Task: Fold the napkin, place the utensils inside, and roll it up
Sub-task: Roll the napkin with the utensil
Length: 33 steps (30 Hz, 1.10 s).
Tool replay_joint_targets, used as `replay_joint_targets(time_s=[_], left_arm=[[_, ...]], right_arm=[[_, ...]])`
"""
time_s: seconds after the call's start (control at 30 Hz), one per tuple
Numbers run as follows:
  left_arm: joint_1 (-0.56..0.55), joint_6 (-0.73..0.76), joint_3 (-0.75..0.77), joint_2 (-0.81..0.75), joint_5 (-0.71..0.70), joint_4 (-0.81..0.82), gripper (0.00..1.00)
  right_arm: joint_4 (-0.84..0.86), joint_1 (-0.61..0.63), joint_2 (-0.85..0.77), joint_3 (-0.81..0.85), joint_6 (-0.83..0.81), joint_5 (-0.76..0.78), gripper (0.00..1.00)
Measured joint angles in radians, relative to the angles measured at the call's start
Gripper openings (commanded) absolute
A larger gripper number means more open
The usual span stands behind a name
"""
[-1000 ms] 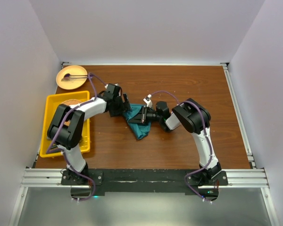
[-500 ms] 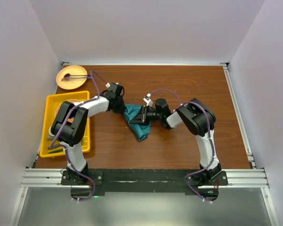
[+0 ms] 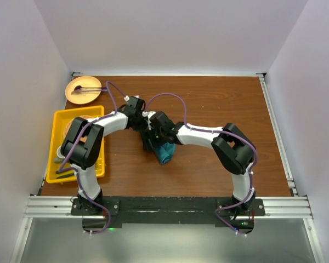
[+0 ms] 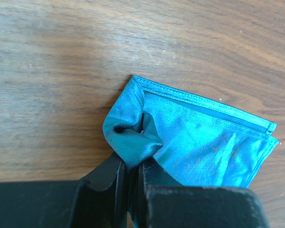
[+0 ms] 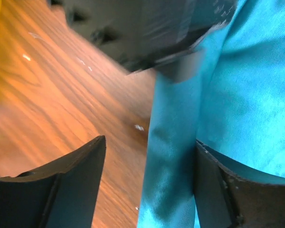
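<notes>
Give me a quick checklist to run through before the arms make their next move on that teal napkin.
1. Grip of left gripper on napkin: ok, shut on a bunched corner.
2. Jaws of right gripper open: ok, a fold of cloth lies between them.
3. Flatness of napkin: not ok, crumpled at the pinched corner.
4. Any utensils on the napkin: not ok, none seen.
5. Gold utensils ready in yellow tray: cannot tell, contents too small to make out.
</notes>
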Motion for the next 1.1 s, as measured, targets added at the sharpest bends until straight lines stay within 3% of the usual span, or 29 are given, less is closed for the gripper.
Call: replay_joint_targets(time_s=[0.1,0.13,0.23,0.27,0.33,0.37,0.4,0.47,0.5,0.57,0.6,0.63,0.83,0.9,1.1], left_arm=[[-0.004,0.0,0.004,0.003,0.0,-0.001,0.0],[-0.004,0.0,0.005,0.003,0.002,-0.002,0.0],[-0.003,0.0,0.006,0.005,0.005,-0.003,0.0],[-0.003,0.0,0.006,0.005,0.005,-0.004,0.0],[-0.003,0.004,0.007,0.005,0.005,-0.004,0.0],[-0.003,0.008,0.007,0.005,0.005,-0.004,0.07],[-0.003,0.015,0.007,0.004,0.005,-0.003,0.19],[-0.005,0.031,0.006,0.001,0.004,-0.001,0.32],[-0.006,0.034,0.005,0.0,0.003,0.0,0.43],[-0.01,0.043,-0.003,-0.013,-0.001,-0.001,0.52],[-0.012,0.05,-0.007,-0.023,-0.005,-0.007,0.64],[-0.016,0.052,-0.013,-0.034,-0.013,-0.023,0.64],[-0.024,0.068,-0.068,-0.125,-0.038,-0.089,0.65],[-0.024,0.068,-0.101,-0.171,-0.037,-0.089,0.61],[-0.011,0.065,-0.207,-0.319,0.051,-0.014,0.31]], right_arm=[[-0.087,0.037,0.016,0.041,-0.036,0.103,0.72],[-0.107,0.048,0.026,0.055,-0.039,0.137,0.67],[-0.143,0.066,0.047,0.087,-0.034,0.241,0.46],[-0.147,0.069,0.05,0.091,-0.032,0.259,0.31],[-0.154,0.073,0.051,0.091,-0.021,0.291,0.21],[-0.155,0.074,0.051,0.089,-0.013,0.299,0.14],[-0.152,0.076,0.051,0.085,-0.008,0.304,0.09],[-0.13,0.074,0.047,0.068,0.002,0.295,0.03],[-0.109,0.072,0.043,0.054,0.01,0.282,0.0],[-0.057,0.059,0.027,0.015,0.035,0.242,0.0],[-0.018,0.048,0.02,-0.009,0.051,0.205,0.0],[0.022,0.033,0.013,-0.037,0.07,0.16,0.0],[0.259,-0.085,0.014,-0.163,0.18,-0.145,0.0],[0.333,-0.117,0.036,-0.185,0.21,-0.246,0.0],[0.558,-0.182,0.103,-0.25,0.305,-0.452,0.0]])
